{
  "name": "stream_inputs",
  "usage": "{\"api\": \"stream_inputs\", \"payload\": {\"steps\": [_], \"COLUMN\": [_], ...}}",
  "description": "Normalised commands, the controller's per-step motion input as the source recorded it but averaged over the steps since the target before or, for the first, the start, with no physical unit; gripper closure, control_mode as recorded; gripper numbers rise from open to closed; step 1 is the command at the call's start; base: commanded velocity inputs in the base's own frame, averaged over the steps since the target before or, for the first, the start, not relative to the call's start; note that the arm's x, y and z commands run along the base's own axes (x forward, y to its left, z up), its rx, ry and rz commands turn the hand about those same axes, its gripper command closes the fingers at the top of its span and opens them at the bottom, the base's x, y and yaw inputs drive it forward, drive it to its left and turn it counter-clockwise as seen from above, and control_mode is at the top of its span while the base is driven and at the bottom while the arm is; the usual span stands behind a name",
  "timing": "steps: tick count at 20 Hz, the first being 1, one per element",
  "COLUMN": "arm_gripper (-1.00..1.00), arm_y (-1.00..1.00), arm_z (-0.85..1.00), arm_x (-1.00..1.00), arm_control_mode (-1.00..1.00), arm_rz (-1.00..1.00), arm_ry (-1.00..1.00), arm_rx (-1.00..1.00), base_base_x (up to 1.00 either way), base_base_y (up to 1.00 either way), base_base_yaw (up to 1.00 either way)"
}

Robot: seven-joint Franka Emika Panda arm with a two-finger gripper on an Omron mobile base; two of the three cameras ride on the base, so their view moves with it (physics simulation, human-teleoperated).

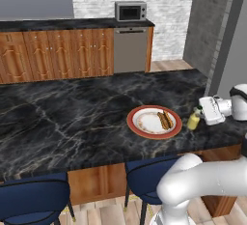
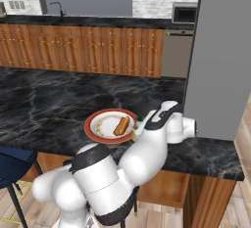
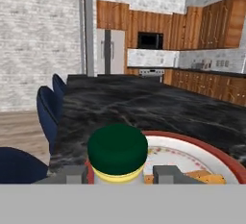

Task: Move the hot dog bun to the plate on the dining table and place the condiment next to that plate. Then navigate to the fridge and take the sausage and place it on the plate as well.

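In the left base view, one round plate with a broad red-orange rim and white centre lies on the long black marble dining table with white veins, toward its near edge. The plate holds one elongated tan split hot dog bun, lying on the right half. One small yellow condiment bottle with a green cap stands upright on the table just to the right of the plate. The white two-finger gripper reaches in from the right, level with the bottle. Two dark blue stools stand under the near edge, and one microwave sits on the far counter.

In the right base view, the same single plate carries the one bun; the white arm covers the bottle.

In the hand view, the bottle's green cap rises between the two grey fingertips, which are open on either side of the bottle. The plate's red rim curves just right of it. One tall grey steel fridge stands at the far end of the room.
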Motion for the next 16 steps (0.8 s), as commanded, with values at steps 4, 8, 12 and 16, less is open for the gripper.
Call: {"api": "stream_inputs", "payload": {"steps": [4,8,12,16], "arm_gripper": [1.0,1.0,1.0,1.0], "arm_y": [-0.39,-0.07,0.0,0.0], "arm_z": [-0.46,-0.35,-0.37,-0.46], "arm_x": [0.28,0.38,0.46,0.47], "arm_control_mode": [-1.0,-1.0,-1.0,-1.0], "arm_rz": [0.0,0.0,0.0,0.0], "arm_ry": [0.0,0.0,0.03,0.06], "arm_rx": [0.0,0.0,0.0,0.0], "base_base_x": [0.0,0.0,0.0,0.0], "base_base_y": [0.0,0.0,0.0,0.0], "base_base_yaw": [0.0,0.0,0.0,0.0]}}
